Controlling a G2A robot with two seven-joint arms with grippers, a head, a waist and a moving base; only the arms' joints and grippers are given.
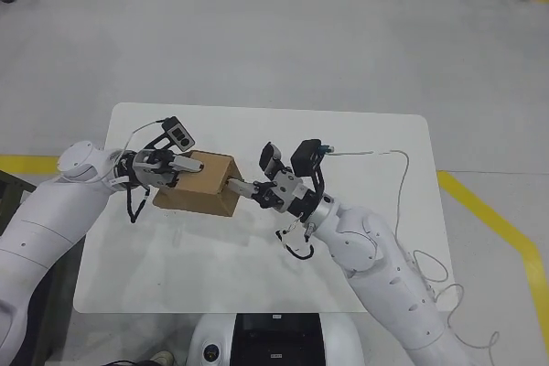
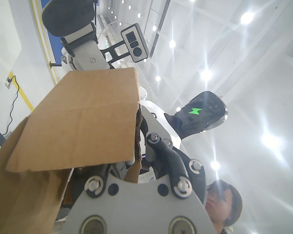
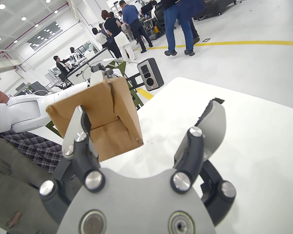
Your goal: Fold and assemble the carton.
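The brown carton (image 1: pixel 199 183) is held up in the air over the left of the white table (image 1: pixel 366 265). My left gripper (image 1: pixel 185 167) sits at the carton's top left, shut on a carton wall, and the cardboard (image 2: pixel 83 118) runs down between its fingers (image 2: pixel 161 147). My right gripper (image 1: pixel 254 172) is at the carton's right end and stands wide open. One of its fingers (image 3: pixel 79 122) rests against the partly folded end flaps (image 3: pixel 107 113). The other finger (image 3: pixel 212 115) hangs free over the table.
A thin white cable (image 1: pixel 398 174) trails across the table's back right part. Bare tabletop (image 3: pixel 234 147) spreads to the right of and in front of the carton. The table's left edge (image 1: pixel 91 238) is close to the carton.
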